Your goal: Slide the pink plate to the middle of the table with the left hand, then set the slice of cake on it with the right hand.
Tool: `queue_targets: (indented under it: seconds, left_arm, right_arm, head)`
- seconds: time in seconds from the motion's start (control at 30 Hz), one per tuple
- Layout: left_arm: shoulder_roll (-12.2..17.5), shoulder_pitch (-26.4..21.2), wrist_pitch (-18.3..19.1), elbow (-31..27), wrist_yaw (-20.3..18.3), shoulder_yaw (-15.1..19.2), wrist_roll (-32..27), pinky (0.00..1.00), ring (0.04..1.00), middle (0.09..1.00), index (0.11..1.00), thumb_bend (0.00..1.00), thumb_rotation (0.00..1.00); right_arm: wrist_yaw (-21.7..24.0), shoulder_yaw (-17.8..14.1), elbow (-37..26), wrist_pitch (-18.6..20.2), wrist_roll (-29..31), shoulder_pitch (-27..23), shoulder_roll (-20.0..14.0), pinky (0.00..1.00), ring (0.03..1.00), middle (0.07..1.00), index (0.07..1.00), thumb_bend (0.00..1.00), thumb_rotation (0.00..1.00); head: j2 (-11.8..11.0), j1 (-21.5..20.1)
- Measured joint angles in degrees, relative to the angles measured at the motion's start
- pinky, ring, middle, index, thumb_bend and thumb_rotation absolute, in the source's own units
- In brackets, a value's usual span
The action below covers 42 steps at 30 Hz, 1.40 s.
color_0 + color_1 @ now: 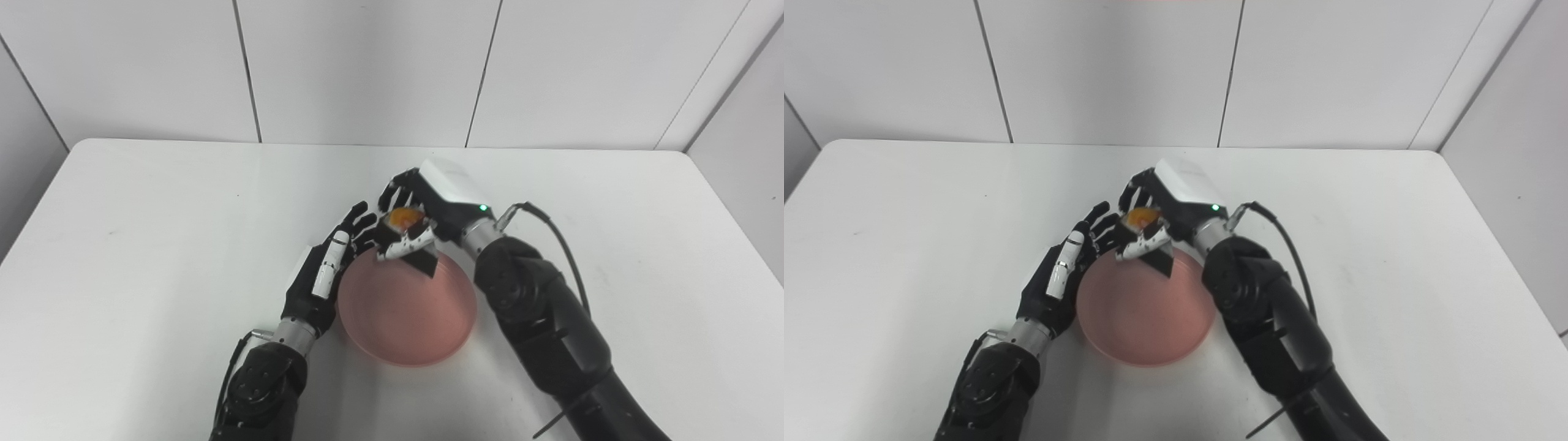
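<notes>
A: Two black robot hands were over the white table (153, 245), both close in on one round, shallow pink plastic plate (404, 318), which sat near the middle of the tabletop, a touch toward six o'clock.

B: And the right hand (429, 208)?

A: It was closed around the slice of cake (407, 229), a dark wedge with an orange topping. The white-tipped thumb pressed across its front, the dark fingers (395, 187) curled over its far side. The slice hung above the plate's rim at about twelve o'clock, its dark pointed end dipping toward the plate. Whether that point touched the plate, I could not tell.

B: What about the left hand (324, 269)?

A: It was spread, fingers apart, gripping nothing. It lay along the plate's edge from nine o'clock up to eleven o'clock, palm side just beside the rim; actual contact was unclear. Its fingertips (361, 214) reached up close to the cake and the right hand's thumb.

B: Anything on the plate itself?

A: The pink surface showed bare.
</notes>
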Motion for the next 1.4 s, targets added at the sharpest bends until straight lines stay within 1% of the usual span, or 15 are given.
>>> queue_targets:
  seconds: [0.1, 0.13, 0.17, 0.2, 0.4, 0.47, 0.5, 0.57, 0.73, 0.93, 1.0, 1.13, 1.27, 1.37, 1.4]
  left_arm:
    - [-0.07, -0.04, 0.0, 0.05, 0.05, 0.12, 0.0, 0.9, 0.906, 0.925, 0.916, 0.41, 1.0]
    - [-0.12, -0.05, 0.0, 0.07, 0.07, 0.16, 0.0, 0.9, 0.906, 0.926, 0.916, 0.41, 1.0]
    - [-0.16, -0.06, 0.0, 0.07, 0.11, 0.18, 0.0, 0.9, 0.913, 0.932, 0.923, 0.42, 1.0]
    - [-0.18, -0.07, 0.0, 0.07, 0.16, 0.18, 0.01, 0.91, 0.917, 0.936, 0.927, 0.42, 1.0]
    - [-0.36, -0.34, 0.03, 0.27, 1.11, 0.25, 1.12, 0.92, 0.919, 0.939, 0.931, 0.44, 1.0]
    - [-0.48, -0.4, 0.03, 0.35, 1.37, 0.28, 1.29, 0.91, 0.92, 0.939, 0.928, 0.44, 1.0]
    - [-0.49, -0.44, 0.03, 0.4, 1.38, 0.28, 1.34, 0.91, 0.92, 0.939, 0.927, 0.45, 1.0]
    - [-0.49, -0.5, 0.03, 0.43, 1.38, 0.27, 1.69, 0.9, 0.922, 0.939, 0.925, 0.44, 1.0]
    - [-0.52, -0.5, 0.23, 0.24, 1.58, 0.31, 2.26, 0.9, 0.924, 0.94, 0.927, 0.42, 1.0]
    - [-0.52, -0.51, 0.91, -0.05, 1.84, 0.39, 2.38, 0.9, 0.923, 0.938, 0.925, 0.41, 1.0]
    - [-0.53, -0.51, 1.15, -0.2, 1.84, 0.42, 2.34, 0.9, 0.918, 0.935, 0.925, 0.41, 1.0]
    - [-0.53, -0.5, 1.53, -0.3, 1.84, 0.61, 2.31, 0.9, 0.915, 0.931, 0.92, 0.41, 1.0]
    - [-0.56, -0.5, 1.56, -0.32, 1.83, 0.71, 2.23, 0.91, 0.925, 0.937, 0.923, 0.41, 1.0]
    - [-0.6, -0.5, 1.56, -0.3, 1.78, 0.71, 2.22, 0.93, 0.93, 0.942, 0.928, 0.41, 1.0]
    - [-0.6, -0.5, 1.56, -0.3, 1.77, 0.72, 2.22, 0.93, 0.933, 0.944, 0.93, 0.41, 1.0]
  right_arm:
    - [-0.19, 1.05, 0.01, -0.62, -0.07, 0.02, 0.0, 0.26, 0.352, 0.443, 0.489, 0.51, 0.13]
    - [-0.23, 1.35, 0.01, -0.72, -0.06, 0.11, 0.04, 0.26, 0.348, 0.439, 0.488, 0.51, 0.13]
    - [-0.29, 1.61, 0.01, -0.89, -0.06, 0.25, 0.13, 0.25, 0.343, 0.434, 0.488, 0.51, 0.12]
    - [-0.36, 1.86, 0.01, -1.03, -0.07, 0.51, 0.28, 0.25, 0.344, 0.435, 0.488, 0.51, 0.12]
    - [-0.53, 3.49, 0.01, -2.15, -0.47, 3.05, 0.41, 0.25, 0.348, 0.44, 0.489, 0.51, 0.12]
    - [-0.52, 3.52, -0.02, -2.38, -0.7, 3.64, 0.08, 0.24, 0.339, 0.428, 0.489, 0.51, 0.12]
    - [-0.51, 3.51, -0.26, -2.39, -0.79, 3.91, -0.23, 0.24, 0.335, 0.424, 0.488, 0.51, 0.12]
    - [-0.5, 3.43, -1.18, -2.41, -0.87, 4.62, -0.9, 0.23, 0.325, 0.412, 0.488, 0.51, 0.12]
    - [0.13, 3.46, -2.93, -2.4, -1.61, 7.29, -2.32, 0.26, 0.348, 0.431, 0.489, 0.51, 0.12]
    - [0.03, 3.29, -3.15, -2.42, -2.37, 7.8, -2.5, 0.25, 0.341, 0.425, 0.49, 0.51, 0.12]
    - [-0.57, 3.38, -2.86, -2.74, -2.64, 7.88, -2.48, 0.27, 0.366, 0.463, 0.49, 0.51, 0.13]
    - [-3.01, 3.76, -1.22, -4.81, -3.23, 7.91, -2.51, 0.28, 0.371, 0.471, 0.49, 0.51, 0.13]
    - [-3.87, 4.1, -1.15, -5.17, -3.97, 7.96, -2.55, 0.22, 0.319, 0.431, 0.492, 0.52, 0.13]
    - [-4.31, 4.36, -1.33, -5.44, -4.9, 8.22, -2.71, 0.26, 0.377, 0.506, 0.495, 0.52, 0.14]
    - [-4.32, 4.5, -1.59, -5.46, -5.27, 8.36, -2.8, 0.29, 0.413, 0.544, 0.496, 0.52, 0.15]
  head:
    - [0.0, 0.0]
    - [0.7, 0.0]
    - [0.7, 0.0]
    - [1.05, -0.09]
    - [1.41, -0.09]
    - [1.41, -0.09]
    - [2.02, 0.0]
    - [2.02, 0.0]
    - [2.37, -0.18]
    - [2.55, -0.44]
    - [2.64, -0.53]
    - [2.64, -0.53]
    - [2.64, -0.7]
    - [2.64, -0.7]
    - [2.64, -0.7]
